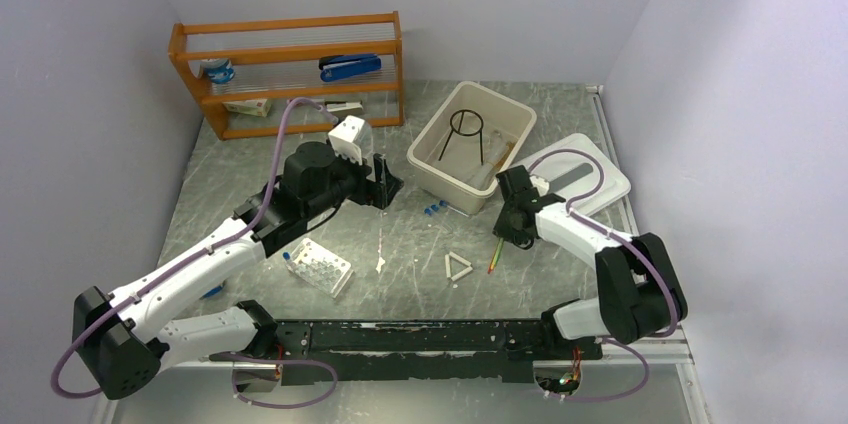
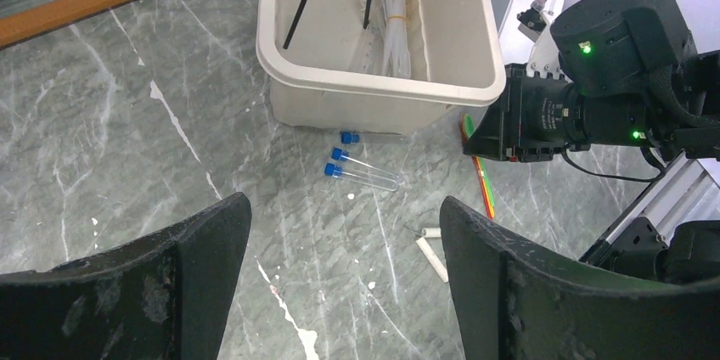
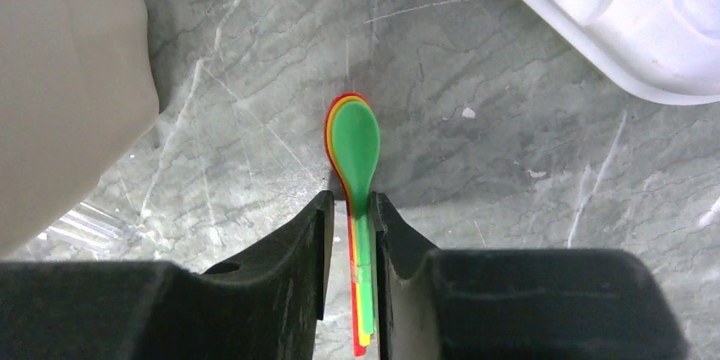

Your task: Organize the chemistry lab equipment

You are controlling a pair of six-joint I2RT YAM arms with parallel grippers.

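My right gripper (image 3: 350, 199) is low on the table, its jaws narrowly apart around the handle of a green, yellow and red spoon stack (image 3: 355, 135), with a gap on the left side. The stack lies by the beige bin (image 1: 430, 166) in the top view (image 1: 495, 256). The black wire tripod (image 1: 466, 129) and clear tubes (image 2: 392, 20) are in the bin. My left gripper (image 2: 344, 203) is wide open and empty above the table. Blue-capped vials (image 2: 361, 169) lie beyond it, the white triangle (image 1: 458, 267) nearer. The white holed rack (image 1: 322, 266) stands left.
A wooden shelf (image 1: 290, 74) at the back left holds the blue stapler (image 1: 350, 66) and stationery. A white lid (image 1: 590, 179) lies right of the bin. The right arm (image 2: 594, 97) fills the right of the left wrist view.
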